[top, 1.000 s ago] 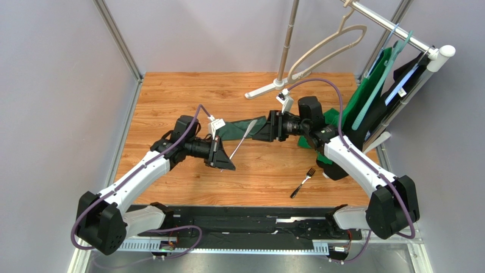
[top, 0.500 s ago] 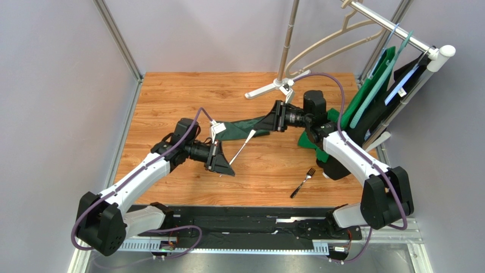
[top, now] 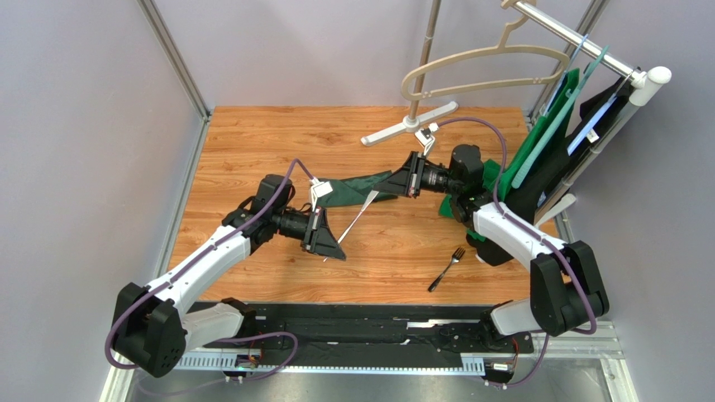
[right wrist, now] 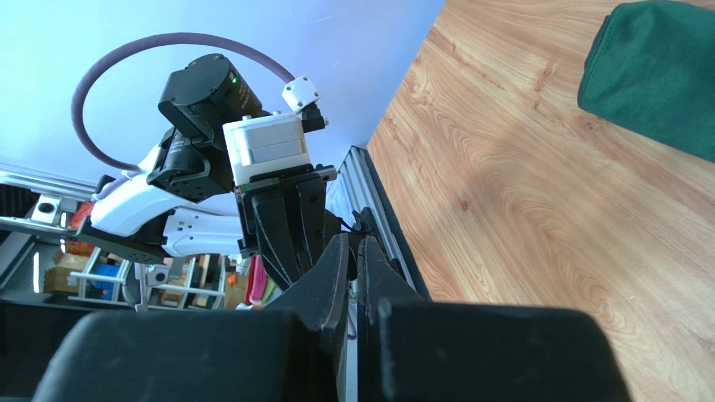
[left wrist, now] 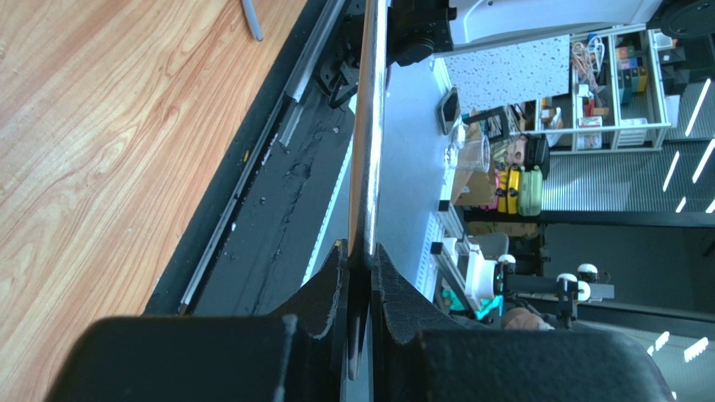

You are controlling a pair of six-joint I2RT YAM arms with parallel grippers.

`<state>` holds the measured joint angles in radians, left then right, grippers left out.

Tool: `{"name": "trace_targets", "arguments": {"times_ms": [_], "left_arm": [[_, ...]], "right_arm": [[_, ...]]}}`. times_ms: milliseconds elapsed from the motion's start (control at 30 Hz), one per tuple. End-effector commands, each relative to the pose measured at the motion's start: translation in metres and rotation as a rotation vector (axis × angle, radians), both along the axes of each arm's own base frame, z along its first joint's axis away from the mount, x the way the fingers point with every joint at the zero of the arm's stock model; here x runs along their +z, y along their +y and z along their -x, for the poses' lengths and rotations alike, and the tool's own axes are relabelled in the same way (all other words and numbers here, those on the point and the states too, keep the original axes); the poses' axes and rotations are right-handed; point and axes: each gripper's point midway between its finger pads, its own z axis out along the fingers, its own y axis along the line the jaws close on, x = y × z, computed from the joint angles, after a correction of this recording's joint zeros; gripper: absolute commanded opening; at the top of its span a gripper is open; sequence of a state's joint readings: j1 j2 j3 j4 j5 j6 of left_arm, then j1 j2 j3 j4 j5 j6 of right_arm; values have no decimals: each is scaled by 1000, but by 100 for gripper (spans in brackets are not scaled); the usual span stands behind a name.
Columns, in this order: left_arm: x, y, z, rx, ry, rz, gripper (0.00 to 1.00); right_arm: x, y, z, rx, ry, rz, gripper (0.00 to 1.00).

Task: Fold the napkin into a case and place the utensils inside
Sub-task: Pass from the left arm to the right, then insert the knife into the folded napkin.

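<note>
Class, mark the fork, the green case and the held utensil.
fork [top: 446, 268]: top view, middle of its handle.
green case [top: 355, 188]: top view, middle of the cloth.
held utensil [left wrist: 370, 126]: left wrist view, flat metal shaft.

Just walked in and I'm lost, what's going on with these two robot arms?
The left claw is clamped on a slim silver utensil whose tip reaches the right claw, high above the folded dark green napkin. The right claw is shut at the utensil's tip; whether it pinches it is unclear. A fork lies apart on the wooden table.
</note>
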<state>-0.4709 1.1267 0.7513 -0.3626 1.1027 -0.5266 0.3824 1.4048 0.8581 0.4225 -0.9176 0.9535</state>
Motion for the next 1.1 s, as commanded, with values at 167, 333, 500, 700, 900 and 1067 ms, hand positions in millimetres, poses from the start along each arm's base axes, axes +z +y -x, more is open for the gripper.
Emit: {"name": "trace_targets", "arguments": {"times_ms": [167, 333, 500, 700, 900, 1067], "left_arm": [[-14, 72, -94, 606, -87, -299, 43], [-7, 91, -152, 870, -109, -331, 23], [-59, 78, -206, 839, 18, -429, 8], [-83, 74, -258, 828, 32, -494, 5], [-86, 75, -290, 844, 35, -517, 5], [-97, 86, -305, 862, 56, -557, 5]], "right_arm": [[-17, -36, -37, -359, -8, -10, 0], [-21, -68, -82, -616, -58, -6, 0], [-25, -100, -121, -755, -59, 3, 0], [-47, -120, -160, -823, -61, -1, 0], [-51, -130, -179, -851, -84, -44, 0], [-61, -130, -188, -856, -78, -47, 0]]}}
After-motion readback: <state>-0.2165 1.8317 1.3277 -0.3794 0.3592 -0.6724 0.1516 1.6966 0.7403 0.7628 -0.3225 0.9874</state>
